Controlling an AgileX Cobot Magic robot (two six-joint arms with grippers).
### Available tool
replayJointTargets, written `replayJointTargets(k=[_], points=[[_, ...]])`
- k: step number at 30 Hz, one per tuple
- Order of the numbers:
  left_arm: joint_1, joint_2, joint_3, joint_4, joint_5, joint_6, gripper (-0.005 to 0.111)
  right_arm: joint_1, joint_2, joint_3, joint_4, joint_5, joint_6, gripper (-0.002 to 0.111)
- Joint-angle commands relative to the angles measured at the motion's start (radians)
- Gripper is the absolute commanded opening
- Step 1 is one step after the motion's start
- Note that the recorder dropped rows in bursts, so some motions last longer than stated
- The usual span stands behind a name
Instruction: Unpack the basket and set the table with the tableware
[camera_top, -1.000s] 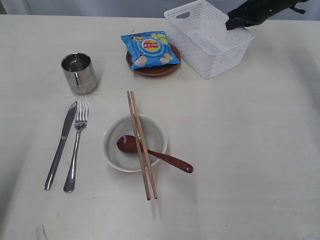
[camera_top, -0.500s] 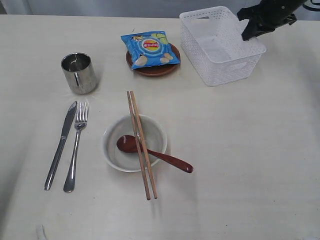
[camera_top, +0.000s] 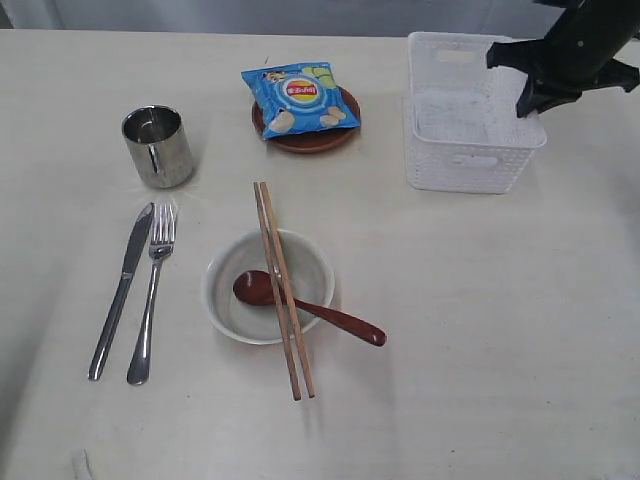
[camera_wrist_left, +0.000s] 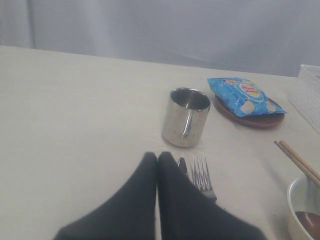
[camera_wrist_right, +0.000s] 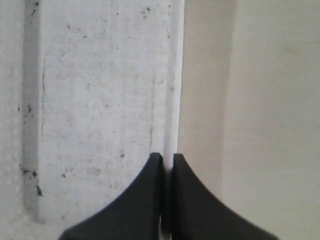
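Note:
The white basket (camera_top: 468, 165) stands empty at the table's (camera_top: 480, 330) far right. My right gripper (camera_top: 527, 106) is shut on its right-hand rim (camera_wrist_right: 175, 75), one finger inside and one outside. The tableware is laid out: steel cup (camera_top: 157, 146), knife (camera_top: 122, 290), fork (camera_top: 153, 295), and an off-white bowl (camera_top: 218, 268) holding the dark red spoon (camera_top: 320, 312), with chopsticks (camera_top: 283, 300) across it. The brown plate (camera_top: 305, 141) lies under a blue chip bag (camera_top: 300, 98). My left gripper (camera_wrist_left: 157, 156) hovers shut and empty well back from the cup (camera_wrist_left: 186, 117) and fork.
The cream tabletop stretches bare in front of the basket and to the right of the bowl. A pale curtain (camera_wrist_left: 160, 25) hangs behind the far edge. The left arm does not show in the exterior view.
The right gripper has dragged the basket to the right and turned it square to the table edge, away from the plate. The tableware and the left side have not moved.

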Motion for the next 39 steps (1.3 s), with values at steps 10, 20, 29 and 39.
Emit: replayJointTargets(k=[10,20,29,39], points=[[0.001,-0.004,0.003,-0.005,-0.011,0.001,0.0,0.077,-0.007,0.028,-0.029,-0.182,0.05,-0.001],[0.001,-0.004,0.003,-0.005,-0.011,0.001,0.0,0.063,-0.007,0.028,-0.1,-0.184,0.055,-0.001],[0.001,-0.004,0.003,-0.005,-0.011,0.001,0.0,0.061,-0.007,0.028,-0.102,-0.185,0.057,0.0],[0.001,-0.004,0.003,-0.005,-0.011,0.001,0.0,0.061,-0.007,0.028,-0.061,-0.189,0.032,0.039]])
